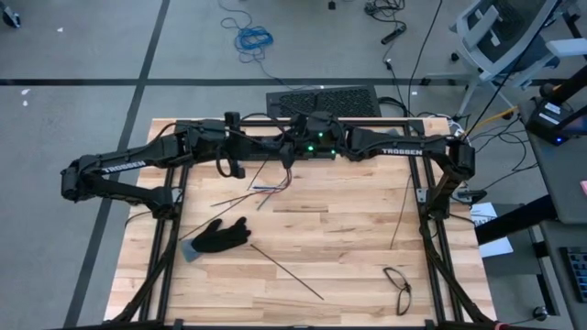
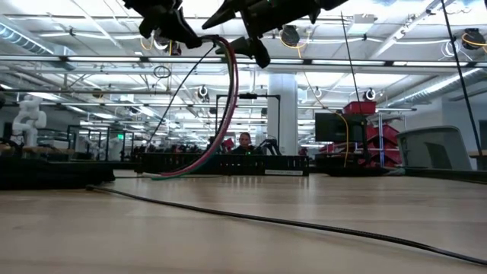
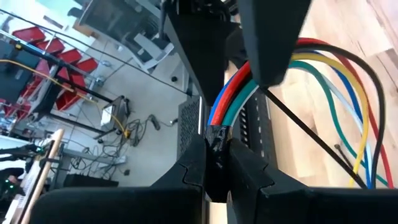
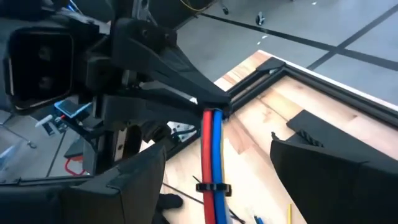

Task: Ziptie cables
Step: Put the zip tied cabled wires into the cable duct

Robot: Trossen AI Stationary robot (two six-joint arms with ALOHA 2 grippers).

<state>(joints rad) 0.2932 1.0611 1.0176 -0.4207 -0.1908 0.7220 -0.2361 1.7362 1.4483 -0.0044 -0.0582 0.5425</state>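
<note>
The left gripper is sitting high above the far edge of the table, its fingers pressed nearly together on the end of the cables. From that grip the cables are hanging in an arc: red, blue, green, yellow, white and a black one are bending away and down toward the wood. In the high view they are fanning out on the table just in front of the two wrists. In the low view the bundle is dropping from the grippers at the top and curving down to the tabletop far back.

The right gripper is facing the left one, close to it. Its fingers are standing wide apart on either side of the hanging cables, not touching them and holding nothing. A black ziptie is wrapping the red and blue cables just below the left gripper's tips.

On the near part of the table a black glove is lying, with a thin black strip beside it, running diagonally. A pair of black-framed eyeglasses is lying near the right front corner. A slotted black bar is lying across the far side of the table.
</note>
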